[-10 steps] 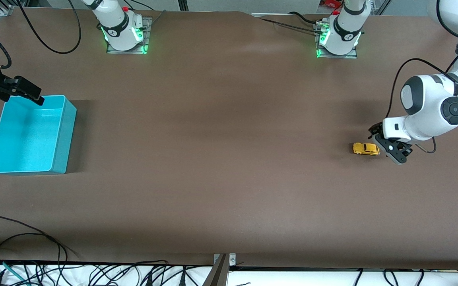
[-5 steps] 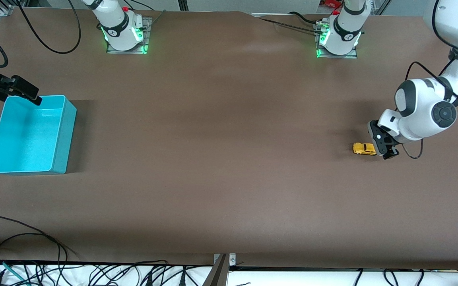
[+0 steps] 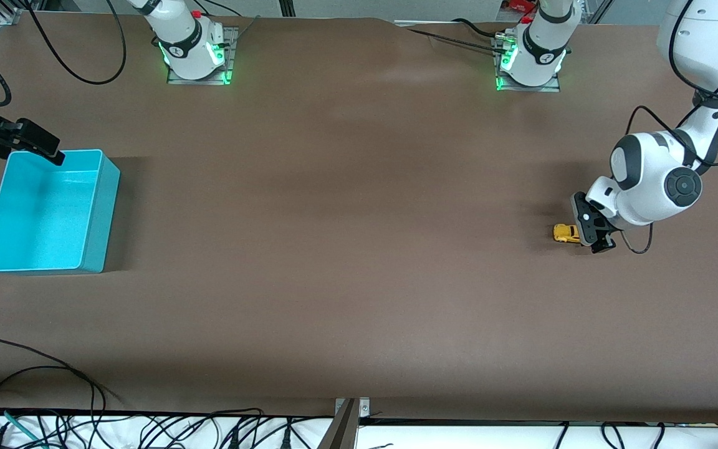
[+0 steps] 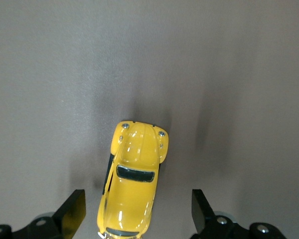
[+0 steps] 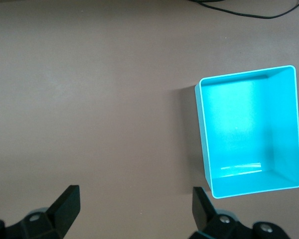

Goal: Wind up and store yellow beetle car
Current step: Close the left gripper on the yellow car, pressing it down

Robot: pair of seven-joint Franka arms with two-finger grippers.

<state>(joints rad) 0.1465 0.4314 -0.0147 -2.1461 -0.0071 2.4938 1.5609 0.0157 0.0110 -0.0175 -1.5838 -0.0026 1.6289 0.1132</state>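
Note:
The yellow beetle car (image 3: 563, 233) stands on the brown table at the left arm's end. My left gripper (image 3: 586, 235) is down at table level over the car's rear. In the left wrist view the car (image 4: 134, 169) lies between the two black fingers (image 4: 74, 211), slightly slanted, with a gap on each side. That gripper (image 4: 138, 213) is open and touches nothing. My right gripper (image 3: 52, 151) hangs open over the table by the turquoise bin (image 3: 105, 206), at the corner farthest from the front camera. Its fingers (image 5: 65, 204) hold nothing, and the bin (image 5: 203, 134) looks empty.
Both arm bases (image 3: 194, 50) stand along the table edge farthest from the front camera. Loose black cables (image 3: 53, 380) lie at the nearest edge toward the right arm's end. A cable (image 5: 239, 11) crosses the table near the bin.
My left gripper has swung in and come down over the car's rear, which it now straddles. The car has not moved. My right gripper has barely shifted.

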